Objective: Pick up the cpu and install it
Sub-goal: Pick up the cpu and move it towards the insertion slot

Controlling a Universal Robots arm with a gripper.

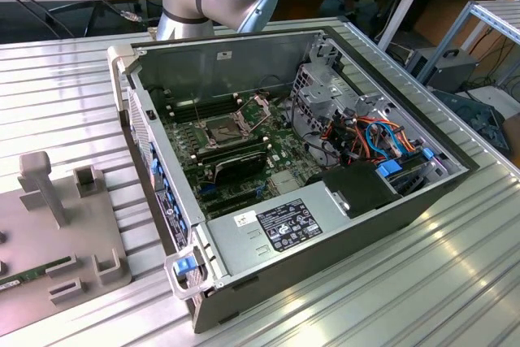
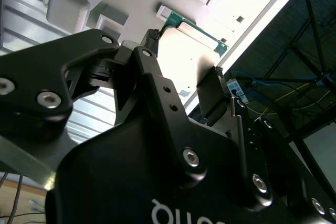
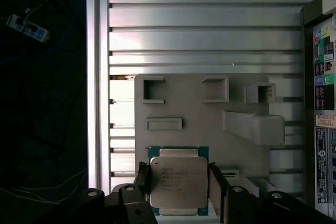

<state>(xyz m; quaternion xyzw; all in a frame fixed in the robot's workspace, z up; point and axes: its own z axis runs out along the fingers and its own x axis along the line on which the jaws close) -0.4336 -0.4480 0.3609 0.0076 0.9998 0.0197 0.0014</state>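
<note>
Desk [image 1: 455,282] of ribbed metal slats carries an open computer case [image 1: 236,58] at mid-scene, its board exposed. A grey holder plate [image 1: 89,225] lies on the desk at the exterior view's left, just beside the case. In the first wrist view the hand [image 3: 177,167] has its fingers [image 3: 143,179] part open, one on each side of the cpu [image 3: 177,182], which is held between them, clear of that plate, silver top up.

Cpu [image 3: 177,182]: dull grey metal lid, green board rim. Gripper [image 2: 185,56]: matt black metal, bright screw heads. Fixture [image 3: 194,114]: matt grey plastic. Table [image 3: 210,40]: ribbed metal, satin sheen. Case [image 1: 325,258]: dark painted metal.
</note>
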